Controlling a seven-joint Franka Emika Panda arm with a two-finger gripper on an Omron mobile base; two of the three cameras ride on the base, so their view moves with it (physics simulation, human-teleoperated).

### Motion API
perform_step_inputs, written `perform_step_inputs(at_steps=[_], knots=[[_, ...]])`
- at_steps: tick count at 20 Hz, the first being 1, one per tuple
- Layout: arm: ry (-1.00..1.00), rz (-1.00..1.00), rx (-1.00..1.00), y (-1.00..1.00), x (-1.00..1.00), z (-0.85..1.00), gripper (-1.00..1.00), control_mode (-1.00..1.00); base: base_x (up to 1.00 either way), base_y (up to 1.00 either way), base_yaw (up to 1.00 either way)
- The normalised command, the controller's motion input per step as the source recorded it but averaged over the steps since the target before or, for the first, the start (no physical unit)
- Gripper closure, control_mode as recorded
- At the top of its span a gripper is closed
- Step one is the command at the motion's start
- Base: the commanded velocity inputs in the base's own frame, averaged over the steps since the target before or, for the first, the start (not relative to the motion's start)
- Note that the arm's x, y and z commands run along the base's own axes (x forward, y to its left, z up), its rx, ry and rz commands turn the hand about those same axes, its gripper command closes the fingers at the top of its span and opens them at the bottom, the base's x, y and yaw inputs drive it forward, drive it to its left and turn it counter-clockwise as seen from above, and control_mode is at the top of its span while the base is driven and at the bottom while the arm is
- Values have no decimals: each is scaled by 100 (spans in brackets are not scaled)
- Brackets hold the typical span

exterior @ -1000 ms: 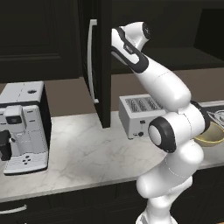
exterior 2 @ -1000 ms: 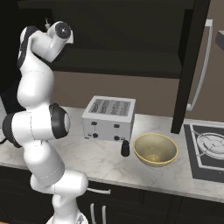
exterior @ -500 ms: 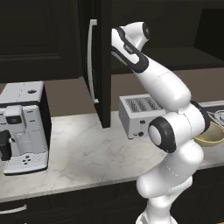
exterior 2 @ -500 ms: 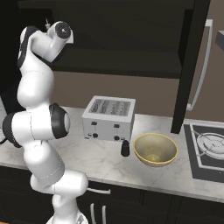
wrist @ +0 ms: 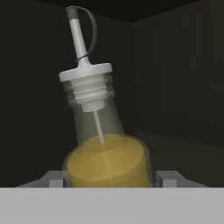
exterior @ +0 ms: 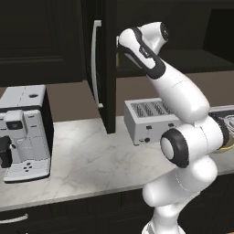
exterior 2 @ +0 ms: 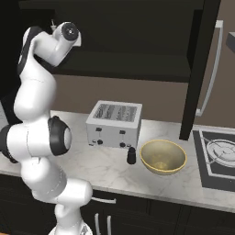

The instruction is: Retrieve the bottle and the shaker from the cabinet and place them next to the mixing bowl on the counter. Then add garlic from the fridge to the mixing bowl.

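An amber-yellow bottle [wrist: 107,148] with a pale cap and a thin grey spout leans to the left in the dark cabinet [wrist: 183,78]. It sits between the two finger tips of my gripper [wrist: 109,179], which is shut on its body. My hand reaches up into the cabinet beside its open door [exterior: 104,68]. The black shaker [exterior 2: 131,155] stands on the marble counter [exterior 2: 105,170], just left of the tan-rimmed mixing bowl [exterior 2: 163,156].
A steel toaster [exterior 2: 114,124] stands behind the shaker. At the counter's left end is a coffee machine [exterior: 23,132]. The stove [exterior 2: 218,156] lies right of the bowl. The open door with its silver bar handle [exterior: 94,64] hangs down close to the counter.
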Motion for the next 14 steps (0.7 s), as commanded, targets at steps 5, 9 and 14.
perform_step_inputs(at_steps=[5, 9, 14], knots=[[-3, -16, 0, -57, -63, 0, 100, -100, 0, 0, 0], [-1, -33, 0, -53, -65, -1, 100, -100, 0, 0, 0], [0, -39, 0, -46, -77, 0, 100, -100, 0, 0, 0]])
